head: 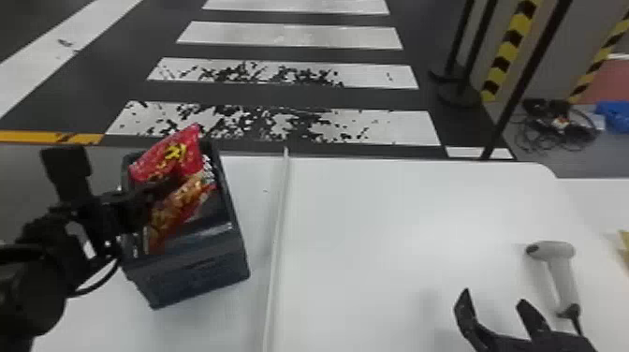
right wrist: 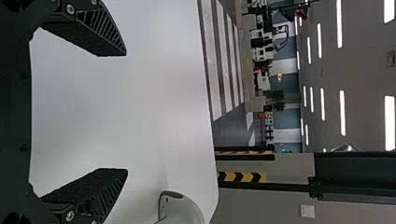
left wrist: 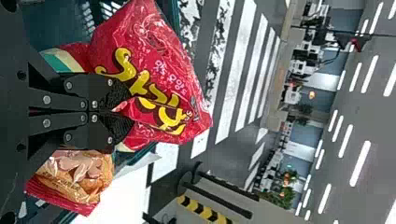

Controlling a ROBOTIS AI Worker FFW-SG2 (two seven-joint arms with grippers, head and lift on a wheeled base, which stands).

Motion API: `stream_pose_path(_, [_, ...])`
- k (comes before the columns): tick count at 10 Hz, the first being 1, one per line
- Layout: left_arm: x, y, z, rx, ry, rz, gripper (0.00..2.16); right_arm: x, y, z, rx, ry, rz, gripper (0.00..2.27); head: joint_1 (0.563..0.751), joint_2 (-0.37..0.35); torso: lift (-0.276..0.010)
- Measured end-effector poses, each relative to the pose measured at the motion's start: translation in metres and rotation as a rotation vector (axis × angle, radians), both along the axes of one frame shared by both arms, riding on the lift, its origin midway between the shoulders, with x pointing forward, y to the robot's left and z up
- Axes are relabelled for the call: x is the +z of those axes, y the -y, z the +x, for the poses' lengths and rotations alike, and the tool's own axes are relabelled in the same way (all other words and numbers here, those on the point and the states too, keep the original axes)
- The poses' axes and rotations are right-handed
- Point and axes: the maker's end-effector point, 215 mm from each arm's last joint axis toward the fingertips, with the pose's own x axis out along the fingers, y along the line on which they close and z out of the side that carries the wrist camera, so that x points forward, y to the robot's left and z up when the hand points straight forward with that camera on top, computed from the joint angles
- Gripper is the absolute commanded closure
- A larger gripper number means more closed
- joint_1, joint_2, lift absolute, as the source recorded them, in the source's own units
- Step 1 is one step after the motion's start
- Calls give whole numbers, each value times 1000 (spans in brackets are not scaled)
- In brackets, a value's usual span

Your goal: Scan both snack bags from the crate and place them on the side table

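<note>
The red bag (left wrist: 154,79) is pinched by the left gripper's (head: 171,183) jaws; the right gripper's (head: 493,297) jaws are spread near the scanner (head: 563,274).

The left arm (head: 32,290) is chunky and black, with a thin black cable (head: 97,286); the right gripper (head: 494,298) has black, ribbed fingers (right wrist: 100,23) and round silver screws (right wrist: 70,9).

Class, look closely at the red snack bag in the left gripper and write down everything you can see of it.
The red snack bag looks like thin, glossy plastic, creased but fairly plump. Large yellow lettering runs across it, with smaller white print beside; a cream and green patch shows near one end. The left gripper has its fingers closed on it, bunching the film. The bag sits tilted at the far end of the dark crate. Whether it touches the crate, I cannot tell.
</note>
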Motion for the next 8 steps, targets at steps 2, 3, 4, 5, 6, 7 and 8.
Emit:
stream_pose_path(2, [23, 5, 2, -7, 53, -44, 2138, -2, -1, -2, 1, -4, 1, 107, 695, -3, -95])
stream_pose_path(3, [33, 12, 3, -19, 69, -54, 2138, -2, -2, -3, 2, -6, 2, 107, 695, -11, -95])
stream_pose_path(4, [39, 20, 3, -30, 75, -62, 2138, -3, -3, -4, 3, -9, 2, 107, 695, -15, -95])
stream_pose_path(5, [44, 30, 5, -40, 77, -70, 2138, -4, -4, -5, 5, -13, 2, 110, 695, -25, -95])
stream_pose_path(6, [50, 43, 6, -57, 76, -80, 2142, -3, -5, -5, 6, -16, 1, 110, 695, -41, -95])
stream_pose_path(7, [58, 56, 7, -68, 82, -99, 2142, -4, -5, -6, 8, -21, 0, 110, 695, -57, -95])
stream_pose_path(8, [66, 70, 7, -79, 85, -123, 2138, -3, -5, -8, 9, -25, -1, 110, 695, -66, -95])
